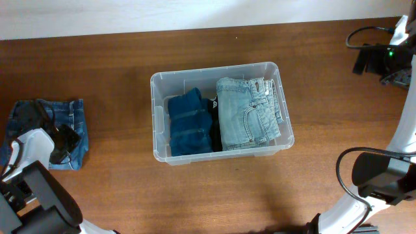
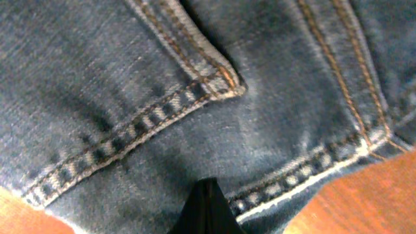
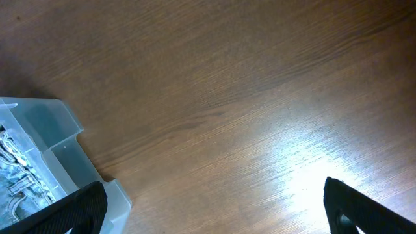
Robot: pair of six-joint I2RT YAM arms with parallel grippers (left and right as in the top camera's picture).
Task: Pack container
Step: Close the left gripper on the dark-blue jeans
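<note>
Nearest, the left tool (image 2: 205, 209) sits low over folded blue denim jeans (image 1: 75, 114) on the brown wooden counter (image 1: 214, 195); I cannot tell its grip. The right tool (image 3: 213, 188) gapes wide, empty. Farther, mid-counter, the large clear rectangular plastic container (image 1: 159, 123) holds navy folded jeans (image 1: 190, 122) beside pale folded jeans (image 1: 247, 114).

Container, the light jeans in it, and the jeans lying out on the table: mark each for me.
container (image 1: 158, 120): overhead view, on its bare left wall.
light jeans (image 1: 247, 114): overhead view, middle of the folded denim.
jeans on the table (image 1: 73, 116): overhead view, near their upper right corner.
</note>
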